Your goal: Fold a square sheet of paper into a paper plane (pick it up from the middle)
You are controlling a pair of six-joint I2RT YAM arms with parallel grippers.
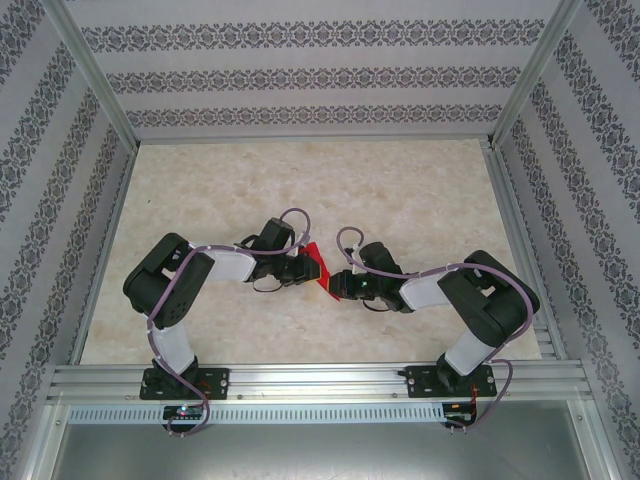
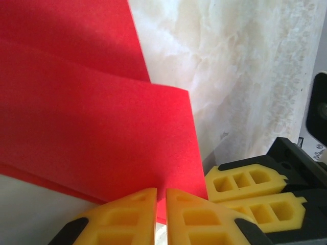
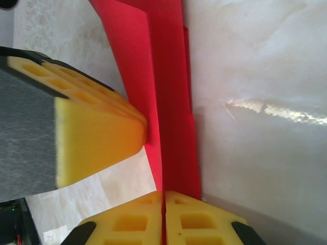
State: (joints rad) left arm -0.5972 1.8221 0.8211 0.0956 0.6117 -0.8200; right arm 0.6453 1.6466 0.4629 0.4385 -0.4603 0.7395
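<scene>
Top external view puts the sheet of paper near the middle of the counter, a little toward 6 o'clock, between the two arms. The left end effector is pinched together on a layered edge of the red sheet. The right end effector is likewise clamped on a narrow creased strip, with the other arm's yellow pad meeting the paper at 9 o'clock in the right wrist view.

A crease seems to be in the making. It would go best with both pinches close to the fold line, edges matched before pressing, and no pull between the arms, since thin paper tears easily.

The counter is pale, marbled and smooth, with a glare streak. Patterned wallpaper lines the walls, and an aluminium rail runs along 6 o'clock.
</scene>
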